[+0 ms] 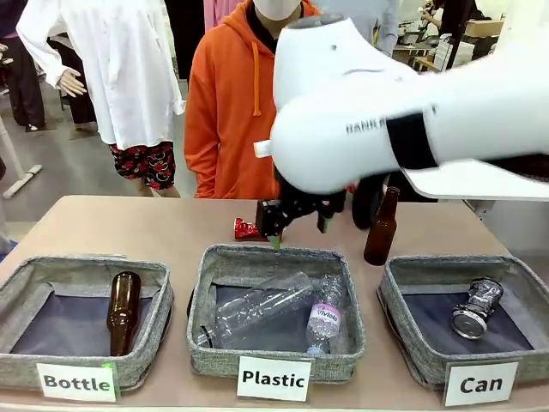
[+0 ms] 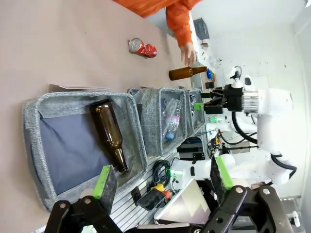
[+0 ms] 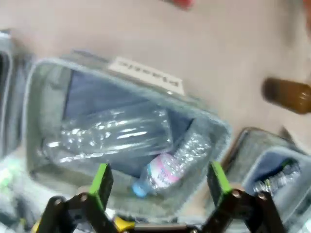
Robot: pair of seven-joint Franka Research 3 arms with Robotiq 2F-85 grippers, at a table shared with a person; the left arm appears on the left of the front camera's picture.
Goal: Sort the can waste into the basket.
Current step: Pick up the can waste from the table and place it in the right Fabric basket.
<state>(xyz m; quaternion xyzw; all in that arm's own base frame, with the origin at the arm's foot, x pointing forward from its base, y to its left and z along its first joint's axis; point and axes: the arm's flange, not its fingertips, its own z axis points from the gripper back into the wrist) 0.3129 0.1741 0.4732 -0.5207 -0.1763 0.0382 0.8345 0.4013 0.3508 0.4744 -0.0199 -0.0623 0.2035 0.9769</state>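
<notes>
Your right gripper (image 3: 160, 182) is open, its two green pads are wide apart, and there is nothing between them. It hangs over the far edge of the Plastic basket (image 1: 206, 283), the middle one of three. Look down past the pads and you see the clear bottles (image 3: 116, 133) lying in that basket. One of them has a pink and white label.

The red can (image 1: 247, 229) lies on its side on the table (image 1: 129, 227), just behind the Plastic basket. It sits a little to the left of your right gripper, and nothing is touching it.

The silver can (image 1: 476, 307) lies inside the Can basket (image 1: 403, 335), the one on the right. It rests on the dark lining.

A standing brown bottle (image 1: 382, 227) is upright on the table behind the gap between the Plastic basket and the Can basket. The person's hand (image 2: 187, 52) is near it, but you cannot tell if it touches.

Your left gripper (image 2: 163, 182) is open too, and it holds nothing. It hangs at the near side of the Bottle basket (image 2: 34, 145), the one on the left. A lying brown bottle (image 2: 109, 133) rests in that basket.
</notes>
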